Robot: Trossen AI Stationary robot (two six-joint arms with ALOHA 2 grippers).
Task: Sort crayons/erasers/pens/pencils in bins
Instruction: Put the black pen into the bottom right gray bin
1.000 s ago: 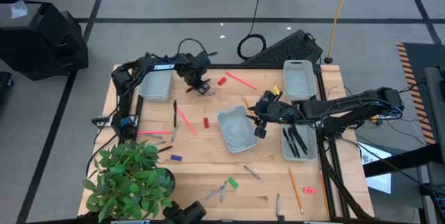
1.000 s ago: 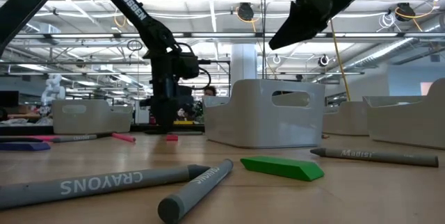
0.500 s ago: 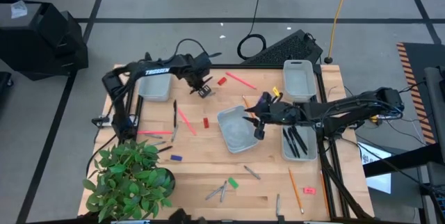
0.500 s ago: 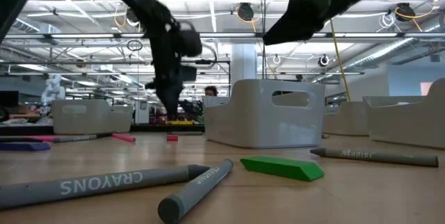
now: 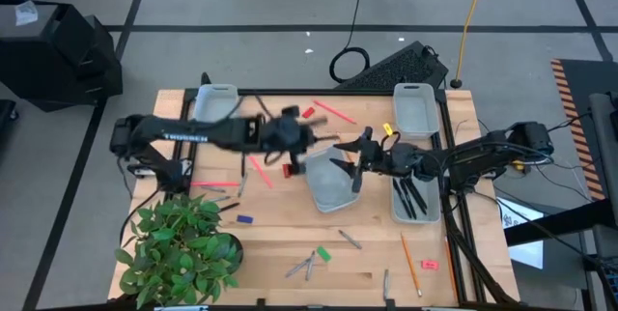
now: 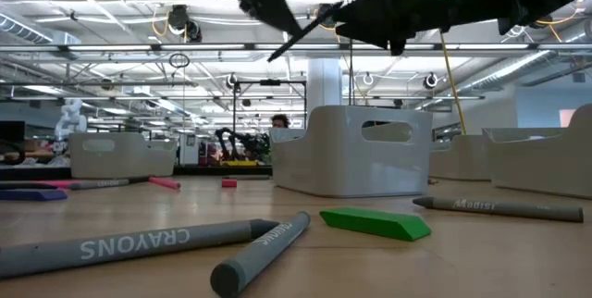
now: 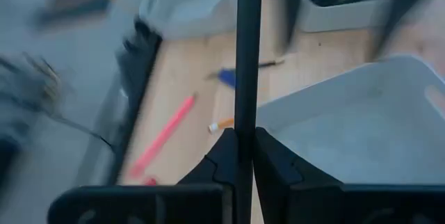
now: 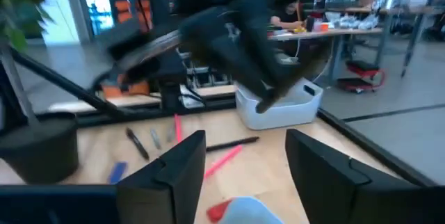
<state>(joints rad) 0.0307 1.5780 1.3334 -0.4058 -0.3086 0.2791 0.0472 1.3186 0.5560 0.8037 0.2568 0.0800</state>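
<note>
High view: left gripper (image 5: 307, 143) clamped on a black pen (image 5: 326, 140), right gripper (image 5: 346, 162) fingers apart w/ nothing, imo meet over the middle bin (image 5: 328, 193), the left one moving fast.

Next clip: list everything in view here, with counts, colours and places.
bins: four, pale grey-blue; two at the far edge, one central, one on the right.
pens: several, black, in the right bin.
held pen: one, black, in the left pincer.
pencils: at least three pink, one orange, loose on the table.
erasers: red, blue, green, pink, scattered.
crayons: several, grey, near the front edge.
plant: one, green, front left corner.
left pincer: shut on the held pen, by the central bin.
right pincer: open, above the central bin.
</note>
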